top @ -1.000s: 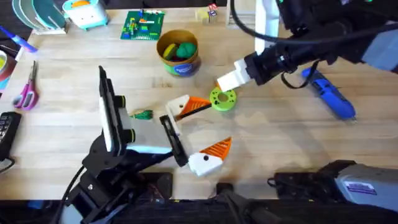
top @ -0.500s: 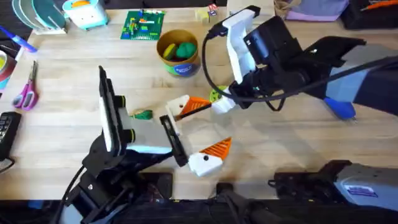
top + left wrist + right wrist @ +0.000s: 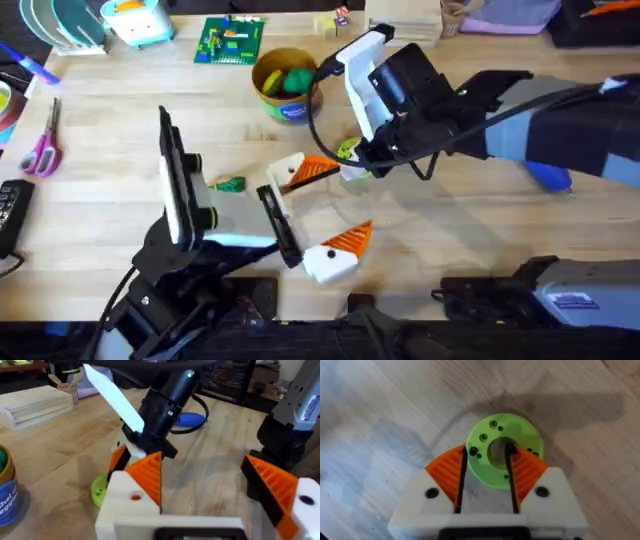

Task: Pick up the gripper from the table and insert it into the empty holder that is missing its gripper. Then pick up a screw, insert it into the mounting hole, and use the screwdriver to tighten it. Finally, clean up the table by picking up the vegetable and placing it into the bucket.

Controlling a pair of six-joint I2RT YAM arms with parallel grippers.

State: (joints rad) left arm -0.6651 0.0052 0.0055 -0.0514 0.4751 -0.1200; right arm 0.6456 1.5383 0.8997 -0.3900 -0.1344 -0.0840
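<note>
My left gripper [image 3: 352, 200] is open wide. One finger is the off-white holder [image 3: 286, 172] [image 3: 127, 507], with the orange ribbed gripper [image 3: 320, 167] [image 3: 150, 477] seated in it. Its brighter white twin finger [image 3: 330, 263] also carries an orange pad. My right gripper [image 3: 352, 170] [image 3: 485, 457] points down over the lime-green holed disc [image 3: 347, 150] [image 3: 502, 450], open by a narrow gap, its pads straddling the disc's centre hole. The dark-green vegetable [image 3: 230, 184] lies left of the holder. The bucket [image 3: 287, 85] stands behind, with toys in it. The right arm partly hides the blue screwdriver [image 3: 548, 178] [image 3: 192, 419].
Pink-handled scissors [image 3: 42, 145] lie at the left edge, near a black device [image 3: 10, 212]. A green brick plate [image 3: 230, 40] and small wooden blocks [image 3: 335, 22] sit along the back. Bare wood lies right of the white finger.
The right arm has moved in from just behind the disc and come down, bringing its gripper over the lime-green disc. The left arm has not moved.
</note>
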